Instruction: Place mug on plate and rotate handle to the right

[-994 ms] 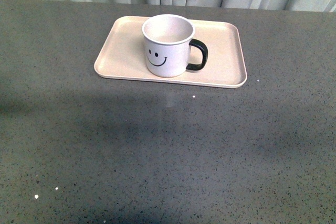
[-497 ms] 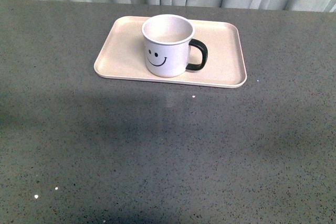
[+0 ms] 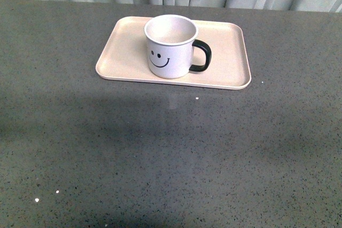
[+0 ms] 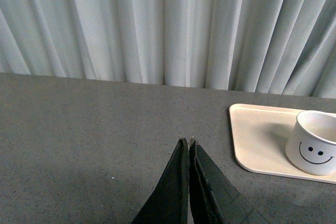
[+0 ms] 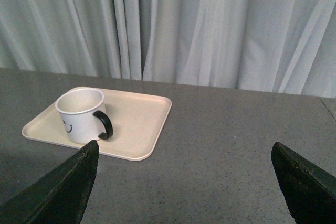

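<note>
Mug [image 3: 170, 52] upright on plate [image 3: 227, 65], handle [image 3: 208, 56] pointing right, unchanged vs prev frame

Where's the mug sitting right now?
In the front view, the mug stands upright on the plate, around its middle, at the far side of the table, handle pointing right.

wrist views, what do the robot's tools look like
The left tool has two flat matte black fingers that taper to narrow tips, with faint straight seams on one. The right tool has the same black wedge-shaped fingers, slightly grainy on the surface. No cables, markings or other arm parts show, and the front view shows neither arm.
</note>
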Controlling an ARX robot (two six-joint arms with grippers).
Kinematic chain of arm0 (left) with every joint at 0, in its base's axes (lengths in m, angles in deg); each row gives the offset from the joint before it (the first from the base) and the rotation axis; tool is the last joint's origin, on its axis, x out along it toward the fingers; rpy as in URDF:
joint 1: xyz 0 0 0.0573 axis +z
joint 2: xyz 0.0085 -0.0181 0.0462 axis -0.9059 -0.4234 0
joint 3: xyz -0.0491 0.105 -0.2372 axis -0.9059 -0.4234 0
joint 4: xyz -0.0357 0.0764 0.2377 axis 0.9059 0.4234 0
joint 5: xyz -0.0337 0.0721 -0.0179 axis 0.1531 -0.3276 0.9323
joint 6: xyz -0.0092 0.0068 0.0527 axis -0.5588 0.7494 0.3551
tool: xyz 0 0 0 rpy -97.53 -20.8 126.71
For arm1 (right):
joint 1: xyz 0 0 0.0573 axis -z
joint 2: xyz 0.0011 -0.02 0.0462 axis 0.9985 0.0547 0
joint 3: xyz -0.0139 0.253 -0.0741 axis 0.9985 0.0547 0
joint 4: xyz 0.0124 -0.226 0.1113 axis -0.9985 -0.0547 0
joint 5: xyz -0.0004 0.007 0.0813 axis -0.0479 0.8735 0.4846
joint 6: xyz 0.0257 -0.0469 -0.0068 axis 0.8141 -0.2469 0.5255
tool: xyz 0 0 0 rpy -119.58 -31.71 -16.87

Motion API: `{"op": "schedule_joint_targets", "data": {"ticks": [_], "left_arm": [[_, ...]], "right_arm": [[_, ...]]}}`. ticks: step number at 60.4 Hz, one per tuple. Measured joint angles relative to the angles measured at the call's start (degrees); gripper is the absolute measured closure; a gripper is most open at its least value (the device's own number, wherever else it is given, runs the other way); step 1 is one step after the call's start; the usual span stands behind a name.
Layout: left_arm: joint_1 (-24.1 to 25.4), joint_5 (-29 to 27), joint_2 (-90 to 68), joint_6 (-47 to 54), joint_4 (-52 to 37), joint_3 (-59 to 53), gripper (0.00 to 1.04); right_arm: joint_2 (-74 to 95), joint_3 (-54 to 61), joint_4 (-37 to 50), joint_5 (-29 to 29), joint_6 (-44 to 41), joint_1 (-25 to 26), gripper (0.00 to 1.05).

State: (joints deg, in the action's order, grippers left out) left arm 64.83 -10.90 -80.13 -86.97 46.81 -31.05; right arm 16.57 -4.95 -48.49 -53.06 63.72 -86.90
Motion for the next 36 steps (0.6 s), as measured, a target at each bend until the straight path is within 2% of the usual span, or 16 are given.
{"op": "schedule_joint_targets", "data": {"ticks": [24,29,36], "left_arm": [[0.0,0.0,6.08,0.0,6.14,0.0,1.03],[0.0,0.02,12.2,0.0,14.12,0.02,1.03],[0.0,-0.02,15.1,0.0,15.91,0.02,1.03]], "right_arm": [[0.0,0.0,0.0,0.02,0.0,0.0,0.09],[0.0,0.0,0.0,0.0,0.0,0.0,0.09],[0.0,0.0,0.0,0.0,0.0,0.0,0.09]]}}
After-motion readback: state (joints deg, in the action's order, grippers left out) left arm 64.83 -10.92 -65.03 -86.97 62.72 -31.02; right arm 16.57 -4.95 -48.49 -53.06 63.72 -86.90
